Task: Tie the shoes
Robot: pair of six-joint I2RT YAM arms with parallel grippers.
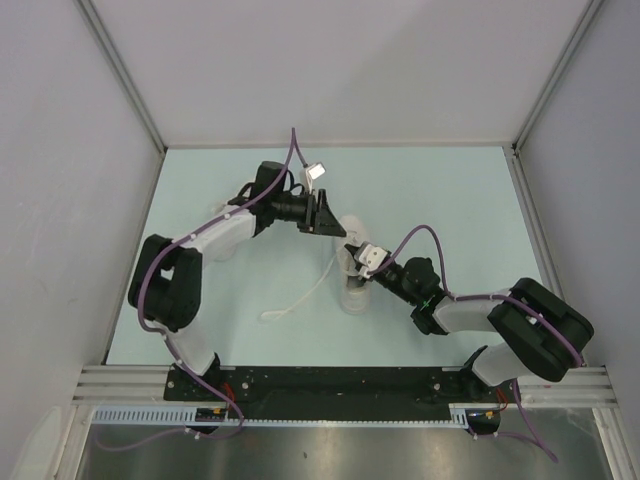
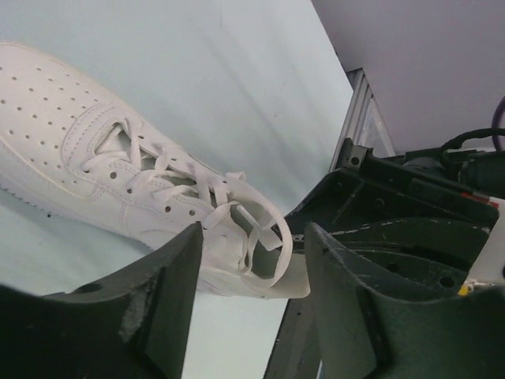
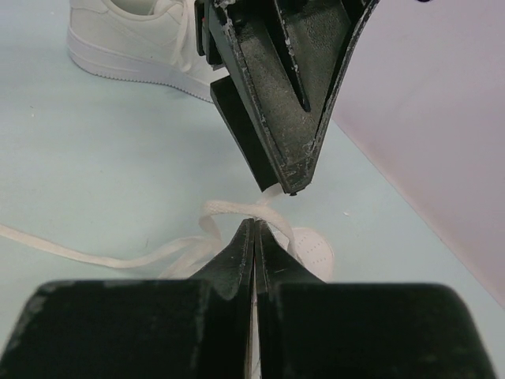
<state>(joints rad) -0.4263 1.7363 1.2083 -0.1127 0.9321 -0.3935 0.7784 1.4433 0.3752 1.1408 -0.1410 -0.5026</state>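
Two white lace-up sneakers sit on a pale table point(image 1: 230, 180), one in the middle and one at the left, listed here from the top view.

1. Middle shoe point(image 1: 352, 226): lies at 3 o'clock of its mate and is partly covered by the gripper heads.
2. Left shoe: lies at 9 o'clock of the first, under the left arm.
3. Loose lace point(image 1: 272, 314): lies slack on the table and trails toward 8 o'clock from the middle shoe.
4. Left gripper point(image 1: 332, 222): the arm reaches in from 8 o'clock, and the head is just beside the middle shoe at its 9 o'clock. The fingers stand apart. In the left wrist view a lace loop point(image 2: 285, 245) at a sneaker's collar sits in the gap between them. That sneaker stretches toward 10 o'clock with its perforated toe outermost. Which of the pair it is cannot be told.
5. Right gripper point(image 3: 254, 229): the arm reaches in from 4 o'clock, and the head is over the middle shoe. The fingers are pressed flat together. Lace bunches right at their tips, but whether a strand is pinched cannot be told. In the right wrist view the left gripper's tip hangs at 12 o'clock of these tips, at the bunched lace.
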